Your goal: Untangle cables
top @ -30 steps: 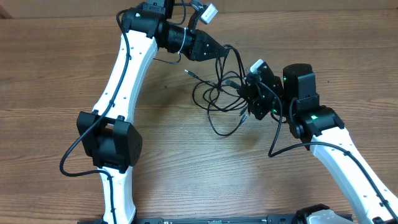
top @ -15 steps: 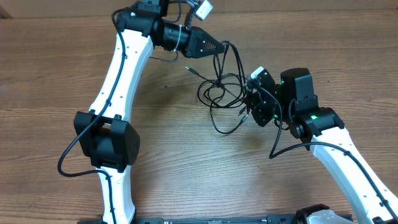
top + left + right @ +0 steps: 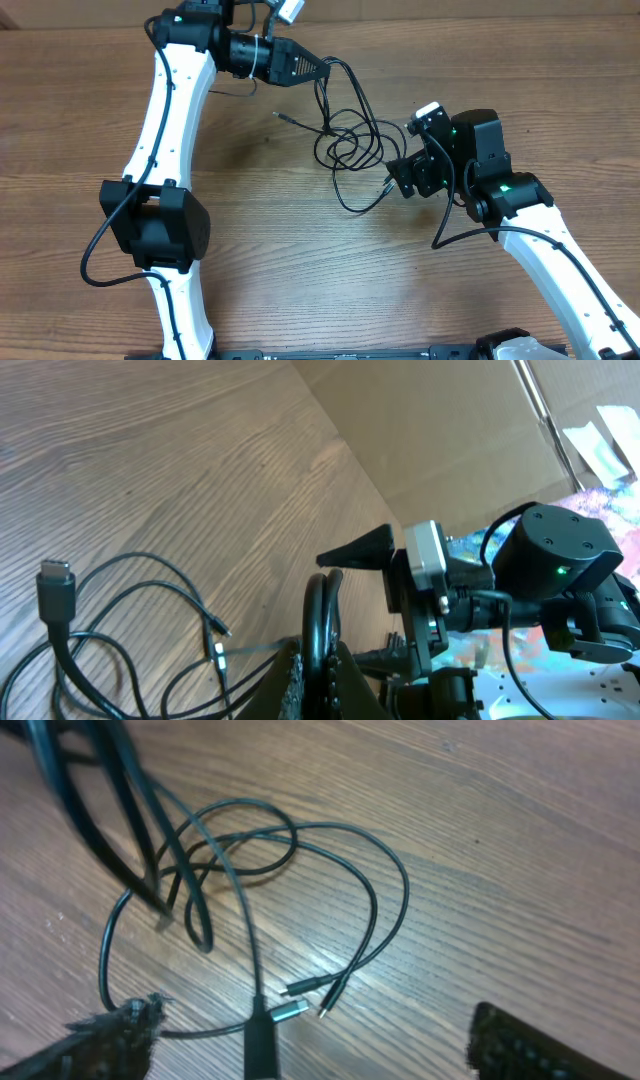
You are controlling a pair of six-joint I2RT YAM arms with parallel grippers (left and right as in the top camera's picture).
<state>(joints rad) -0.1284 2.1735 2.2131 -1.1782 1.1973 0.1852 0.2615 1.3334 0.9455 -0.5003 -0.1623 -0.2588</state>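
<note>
A brown wood-grain table [image 3: 300, 270] has a plain cardboard panel [image 3: 450, 430] behind it. A loose tangle of thin black cables [image 3: 352, 150] lies mid-table between two robot hands. The left hand [image 3: 322, 68] is clamped on strands rising from the tangle, and the right hand [image 3: 315, 1038] gapes wide just beside it, gripping nothing.

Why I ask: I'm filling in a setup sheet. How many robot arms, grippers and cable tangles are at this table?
Robot arms: 2, left arm and right arm
Grippers: 2, left gripper and right gripper
Cable tangles: 1, the cables
Total: 5
</note>
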